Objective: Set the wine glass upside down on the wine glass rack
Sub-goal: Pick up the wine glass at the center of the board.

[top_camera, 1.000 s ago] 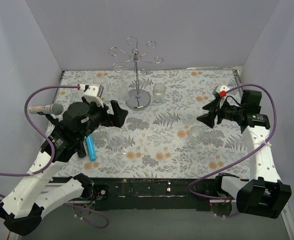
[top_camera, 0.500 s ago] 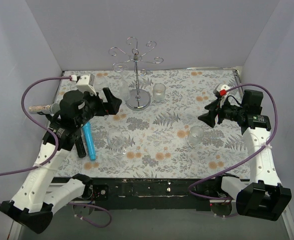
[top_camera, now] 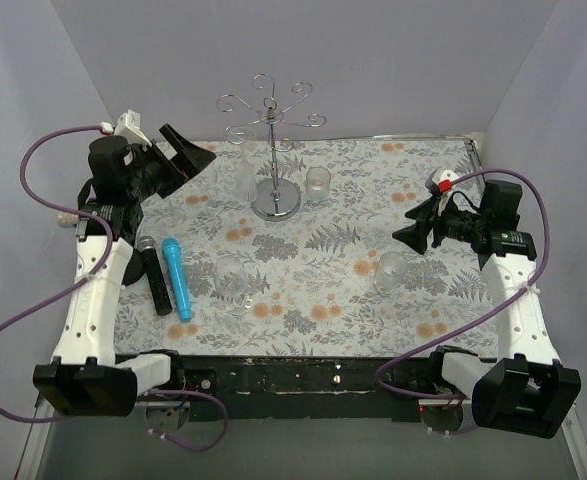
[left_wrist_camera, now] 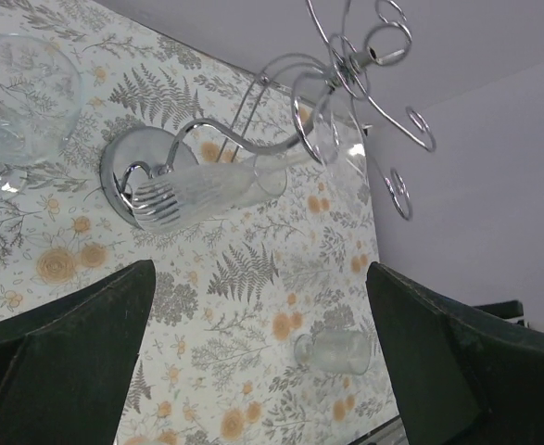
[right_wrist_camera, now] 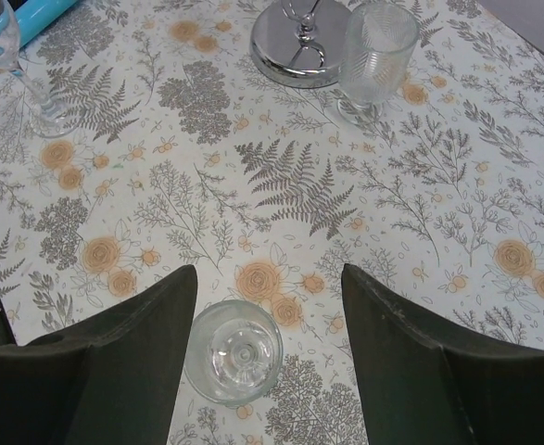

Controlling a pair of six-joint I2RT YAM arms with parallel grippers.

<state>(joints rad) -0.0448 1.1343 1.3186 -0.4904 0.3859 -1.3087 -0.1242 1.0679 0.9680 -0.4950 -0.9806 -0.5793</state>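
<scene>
Two sets of fingers are hovering spread wide and holding nothing: the left fingers (left_wrist_camera: 77, 362) raised near the wine glass rack (top_camera: 275, 150), the right fingers (right_wrist_camera: 411, 371) near an empty tumbler (right_wrist_camera: 234, 350). An empty wine glass (top_camera: 235, 283) is standing upright on the worktop (top_camera: 323, 300), beside a blue cylinder (top_camera: 178, 278), well apart from the rack.

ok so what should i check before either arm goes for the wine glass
1. Left gripper open and empty: ok.
2. Right gripper open and empty: ok.
3. Wine glass upright on the table, not gripped: ok.
4. Wine glass rack upright: ok.
5. Room beside the rack: not ok, a clear glass stands close by its pole.
6. Blue microphone lying apart from the wine glass: ok.
</scene>
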